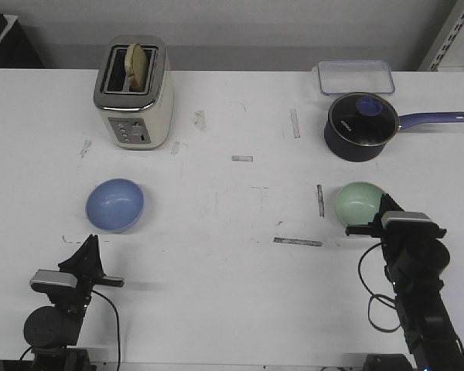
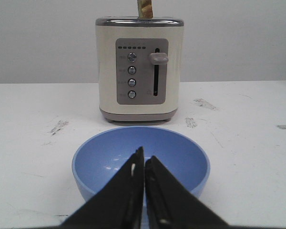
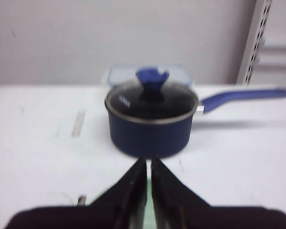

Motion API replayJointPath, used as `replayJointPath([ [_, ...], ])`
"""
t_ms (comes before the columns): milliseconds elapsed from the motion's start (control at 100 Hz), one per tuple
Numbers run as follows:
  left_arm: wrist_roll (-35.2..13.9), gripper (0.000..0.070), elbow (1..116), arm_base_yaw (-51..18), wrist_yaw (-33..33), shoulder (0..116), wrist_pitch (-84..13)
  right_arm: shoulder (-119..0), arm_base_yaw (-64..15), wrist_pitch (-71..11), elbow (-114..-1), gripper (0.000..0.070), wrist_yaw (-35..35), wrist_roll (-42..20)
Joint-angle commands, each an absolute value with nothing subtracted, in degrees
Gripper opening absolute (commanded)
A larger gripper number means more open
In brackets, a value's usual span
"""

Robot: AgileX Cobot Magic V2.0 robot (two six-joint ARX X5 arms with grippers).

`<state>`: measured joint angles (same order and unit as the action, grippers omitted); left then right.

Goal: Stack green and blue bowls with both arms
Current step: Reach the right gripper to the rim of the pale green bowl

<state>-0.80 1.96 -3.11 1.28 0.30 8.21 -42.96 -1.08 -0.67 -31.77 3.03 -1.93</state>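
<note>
Two bowls sat apart: one blue bowl [image 1: 114, 205] left, one green bowl [image 1: 360, 203] right. Left gripper [image 2: 144, 164] and right gripper [image 3: 148, 168] were both pinched nearly closed, empty.

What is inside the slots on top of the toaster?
One slice of bread stands in a slot of the toaster, its top edge sticking out. The front view shows the other slot dark, with nothing visible. The slice's lower part is hidden inside the toaster.

Left end effector [image 2: 144, 164] closed, low, right end effector [image 3: 148, 167] closed, reaching forward
</note>
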Motion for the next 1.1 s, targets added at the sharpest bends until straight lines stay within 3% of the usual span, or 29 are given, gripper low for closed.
replayJointPath([
  [0, -0.71, 0.0001, 0.73, -3.01, 1.06, 0.19, 9.08, -46.76, -1.02, -4.32, -36.01, 0.0007, 3.01, -4.69],
  [240, -0.71, 0.0001, 0.73, -3.01, 1.06, 0.19, 9.08, -59.61, -0.78, -24.93, -48.86, 0.0007, 2.68, -11.97],
  [480, -0.71, 0.0001, 0.73, -3.01, 1.06, 0.19, 9.08, -65.82, 5.76, -34.57, -55.44, 0.0009, -7.33, -18.52],
  [600, -0.71, 0.0001, 0.73, -3.01, 1.06, 0.19, 9.08, -67.42, 10.09, -36.97, -57.76, 0.0024, -11.92, -18.83],
  [640, -0.71, 0.0001, 0.73, -3.01, 1.06, 0.19, 9.06, -67.72, 11.53, -37.41, -58.17, 0.0057, -12.56, -18.83],
  [780, -0.71, 0.0001, 0.73, -3.01, 1.06, 0.19, 9.06, -68.36, 16.43, -38.46, -58.17, 0.0339, -14.48, -18.06],
  [840, -0.71, 0.0001, 0.73, -3.01, 1.06, 0.19, 9.08, -68.84, 18.48, -39.29, -58.17, 0.0411, -15.97, -17.41],
  [1090, -0.71, 0.0001, 0.73, -3.01, 1.06, 0.19, 9.08, -73.52, 22.26, -39.9, -58.13, 0.0425, -19.35, -10.76],
])
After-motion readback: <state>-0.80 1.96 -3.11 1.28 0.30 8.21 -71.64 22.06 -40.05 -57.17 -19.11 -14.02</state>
